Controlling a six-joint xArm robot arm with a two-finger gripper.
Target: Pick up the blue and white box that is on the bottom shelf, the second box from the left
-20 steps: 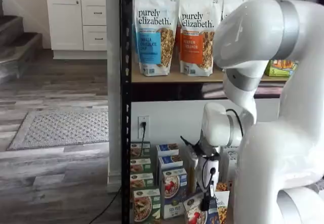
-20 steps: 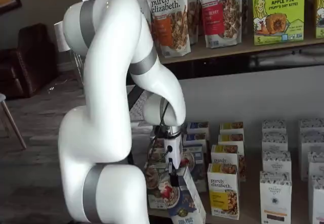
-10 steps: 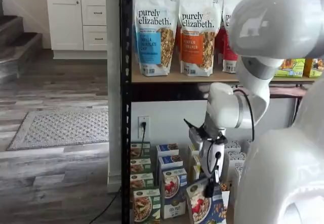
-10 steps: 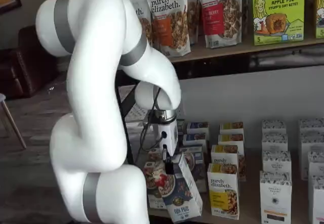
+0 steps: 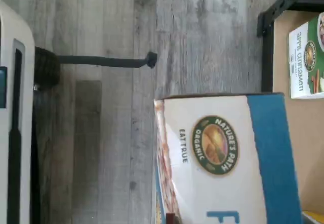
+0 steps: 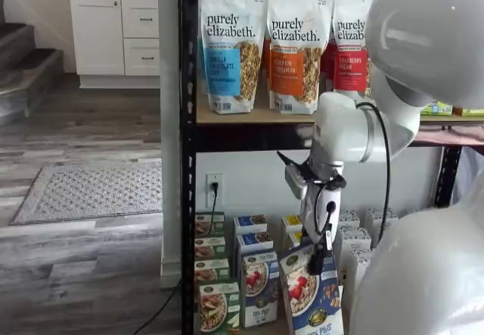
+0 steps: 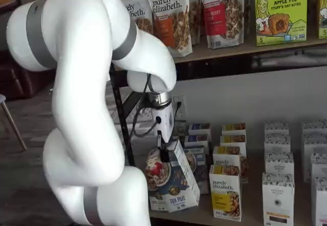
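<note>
Gripper (image 6: 321, 259) fingers are clamped on the top edge of the blue and white box (image 6: 310, 293), which hangs tilted in front of the bottom shelf (image 7: 245, 217), clear of the rows of cartons standing there. In both shelf views the arm (image 7: 92, 83) arches high, its upper link sweeping down to the wrist, which points straight down with a black cable (image 6: 386, 176) looping beside it. The box (image 7: 171, 177) leans with its top toward 11 o'clock, showing its bowl-of-berries picture. In the wrist view the carton (image 5: 228, 158) fills much of the picture (round green-gold logo plain, the rest cut off at the edges), and the fingers themselves do not show. The white arm body hides much of the shelf in one shelf view, and the fingertips are small and dark, hard to separate from the carton's edge. A green carton (image 5: 306, 57) sits on the tan board beyond.
</note>
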